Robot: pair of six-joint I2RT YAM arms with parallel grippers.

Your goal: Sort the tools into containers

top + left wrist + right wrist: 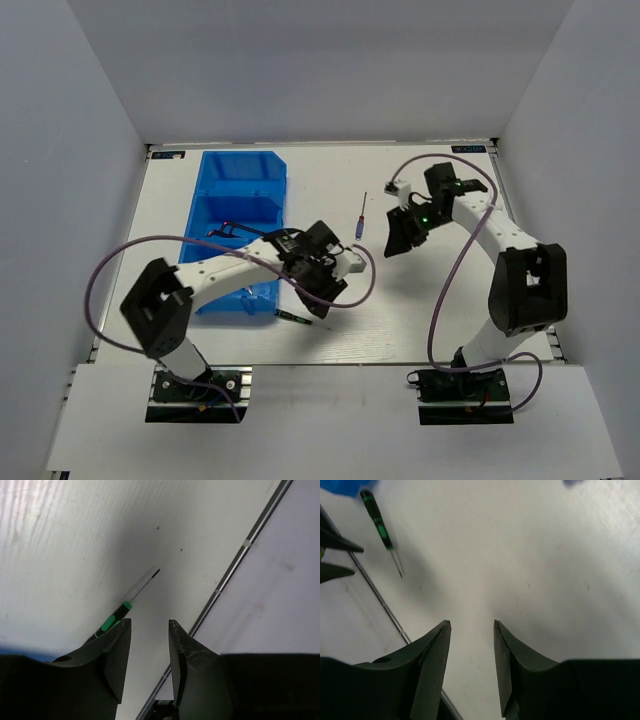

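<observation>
The left gripper (148, 622) hangs low over the bench (75, 540) with its fingers apart and nothing between them. The green-handled screwdriver (112, 620) lies flat just off its left finger, the handle half hidden behind that fingertip and the thin shaft running ahead of the gripper and angling across toward its centre line. In the overhead view the same screwdriver (292, 317) sits just beside the left gripper (318, 300), close to the near corner of the blue bins (240, 175). The step in hand looks like the pick-up of this tool, and the opening is not yet over it. To do it well, the gripper should shift toward its own left until the banded handle lies midway between the fingers. The wrist should turn so the fingers close across the handle, not along it, and take the thick handle instead of the shaft, which would likely slip or pivot. It should go down until the tips nearly touch the bench, then close. The bin wall is near, so a straight lift before swinging toward a compartment would be safer. The right gripper (472, 622) is also apart and empty, over bare bench, with the screwdriver well ahead and to its left, and the blue-handled screwdriver (360, 215) lies near it.
</observation>
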